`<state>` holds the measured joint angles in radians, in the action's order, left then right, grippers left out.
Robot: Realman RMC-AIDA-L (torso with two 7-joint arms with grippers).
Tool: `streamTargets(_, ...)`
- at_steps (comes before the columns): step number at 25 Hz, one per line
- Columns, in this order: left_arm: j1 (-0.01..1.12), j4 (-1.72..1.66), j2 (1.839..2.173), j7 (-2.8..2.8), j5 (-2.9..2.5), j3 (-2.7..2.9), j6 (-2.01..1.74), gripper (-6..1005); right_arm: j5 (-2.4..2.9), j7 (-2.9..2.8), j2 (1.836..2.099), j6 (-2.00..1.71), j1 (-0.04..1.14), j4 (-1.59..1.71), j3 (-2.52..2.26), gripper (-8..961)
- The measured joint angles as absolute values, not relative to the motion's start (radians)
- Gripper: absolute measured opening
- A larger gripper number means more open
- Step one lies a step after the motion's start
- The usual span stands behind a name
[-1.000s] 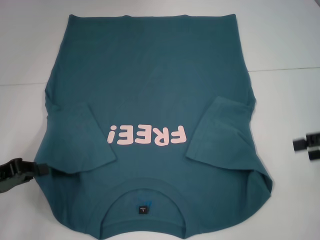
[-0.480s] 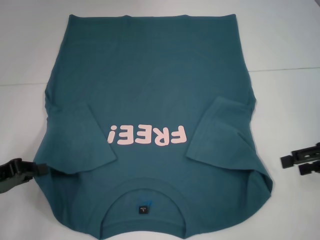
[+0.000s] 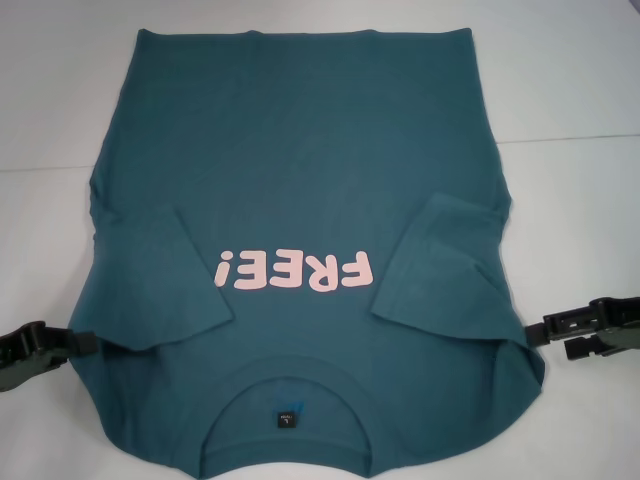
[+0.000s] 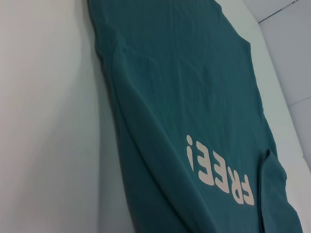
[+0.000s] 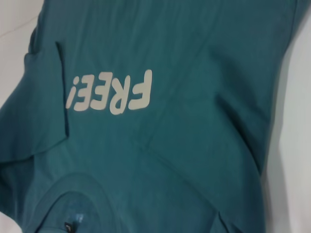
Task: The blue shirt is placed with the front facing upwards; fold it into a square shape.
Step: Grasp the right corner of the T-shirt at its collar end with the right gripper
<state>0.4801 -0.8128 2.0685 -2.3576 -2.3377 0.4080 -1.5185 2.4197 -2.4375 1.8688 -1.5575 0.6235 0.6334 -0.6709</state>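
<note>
A blue shirt (image 3: 300, 200) lies front-up at the centre of a white table (image 3: 580, 80), both sleeves folded inward. The left gripper (image 3: 85, 340) sits at eight o'clock, the right gripper (image 3: 538, 332) at four, the left shut and the right parted, at the shoulder edges. Next, probably, pinching both shoulders for the lengthwise fold.

Left gripper (image 3: 85, 341) low at the left, right gripper (image 3: 548, 337) low at the right, the left's jaws shut, the right's parted, both pointing inward.
</note>
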Motion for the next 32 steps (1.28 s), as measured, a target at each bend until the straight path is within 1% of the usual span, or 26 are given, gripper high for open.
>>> streamTargets(11, 0.481, -0.799, 2.068, -2.355, -2.338, 0.408, -1.510, 16, 2.429, -2.442, 1.889, -1.520, 0.634, 0.631, -0.703, 875)
streamTargets(19, 0.481, -0.799, 2.068, -2.355, -2.338, 0.408, -1.505, 16, 2.476, -2.448, 1.897, -1.485, 0.666, 0.585, -0.719, 872)
streamTargets(32, 0.479, -0.799, 2.069, -2.356, -2.338, 0.408, -1.499, 16, 2.478, -2.452, 1.908, -1.470, 0.679, 0.583, -0.721, 867)
